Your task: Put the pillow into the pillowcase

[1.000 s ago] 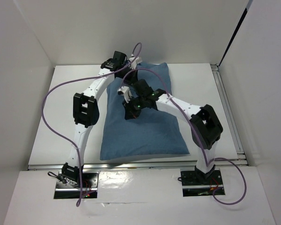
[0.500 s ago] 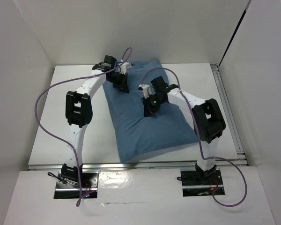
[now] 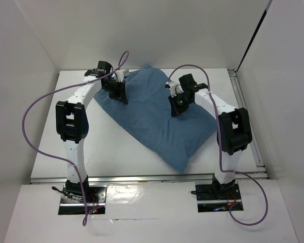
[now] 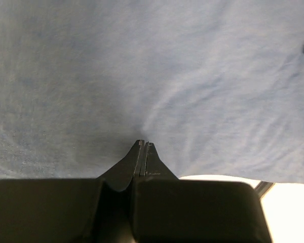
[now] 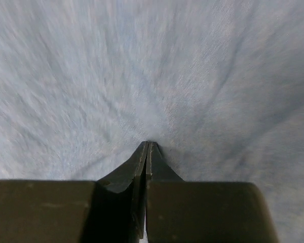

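The pillowcase lies slantwise on the table, lower corner near the front edge, with open room at lower left. The left pincer and right pincer are closed tight, pinching its cloth (the wrist views show creases fanning from the tips).

Bright, even, from overhead in top view; glare on glossy front ledge, bottom centre. Faint shadow beneath pillowcase along lower left edge. Wrist views dimmer, cloth soft w/ streaky blur, esp. right wrist. Blown-out white at lower right of left wrist view.
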You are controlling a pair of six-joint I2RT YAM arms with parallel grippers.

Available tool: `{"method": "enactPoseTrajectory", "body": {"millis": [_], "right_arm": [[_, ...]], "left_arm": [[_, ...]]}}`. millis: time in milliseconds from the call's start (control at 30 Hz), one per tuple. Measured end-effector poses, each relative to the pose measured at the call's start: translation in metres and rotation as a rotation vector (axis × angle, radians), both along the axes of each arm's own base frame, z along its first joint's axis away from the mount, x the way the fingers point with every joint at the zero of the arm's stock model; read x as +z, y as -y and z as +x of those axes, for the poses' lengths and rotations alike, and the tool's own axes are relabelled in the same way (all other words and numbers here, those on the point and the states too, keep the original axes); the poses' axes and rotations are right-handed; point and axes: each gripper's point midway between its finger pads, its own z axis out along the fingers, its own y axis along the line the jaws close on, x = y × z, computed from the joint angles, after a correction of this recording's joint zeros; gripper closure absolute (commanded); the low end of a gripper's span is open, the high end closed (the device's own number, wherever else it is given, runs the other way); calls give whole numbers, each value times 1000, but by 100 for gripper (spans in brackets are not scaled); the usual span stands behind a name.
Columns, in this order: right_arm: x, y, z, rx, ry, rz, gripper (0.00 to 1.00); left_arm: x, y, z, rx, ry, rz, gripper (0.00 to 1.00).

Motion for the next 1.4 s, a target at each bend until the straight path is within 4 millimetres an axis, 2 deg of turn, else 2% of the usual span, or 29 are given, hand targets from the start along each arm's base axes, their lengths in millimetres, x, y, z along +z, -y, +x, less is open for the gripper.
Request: {"method": "enactPoseTrajectory", "body": {"millis": [67, 200, 300, 367, 467, 533, 633, 700, 767, 833, 900, 1033, 1200, 1400], "right_arm": [[12, -3, 9, -6, 22, 13, 100], [33, -23, 13, 25, 61, 61, 100], [38, -56, -9, 119, 62, 79, 100], [39, -79, -32, 198, 53, 88, 100], [32, -97, -64, 276, 19, 86, 100], [21, -92, -71, 272, -5, 59, 100], [11, -78, -67, 234, -15, 21, 100], [9, -71, -62, 211, -8, -2, 100], [6, -64, -58, 188, 0, -27, 100], [4, -57, -53, 164, 5, -48, 100], [0, -50, -52, 145, -2, -59, 100], [-10, -28, -42, 68, -36, -65, 100], [-29, -6, -32, -25, -115, -57, 100], [-38, -5, -10, -79, -174, -18, 100]], "left_arm": [[17, 6, 1, -10, 37, -10, 100], [75, 29, 35, -25, 203, -60, 100], [121, 53, 66, -43, 370, -122, 100], [129, 67, 76, -57, 423, -148, 100], [111, 87, 82, -83, 432, -158, 100], [84, 100, 86, -102, 414, -139, 100], [39, 112, 92, -127, 397, -85, 100], [-9, 119, 90, -151, 349, -32, 100], [-38, 123, 93, -169, 343, 7, 100], [-43, 124, 96, -182, 360, 21, 100], [-38, 123, 96, -189, 377, 28, 100], [-39, 115, 81, -217, 399, 39, 100], [-42, 90, 43, -225, 355, 43, 100], [-42, 59, 0, -207, 291, 53, 100]]}}
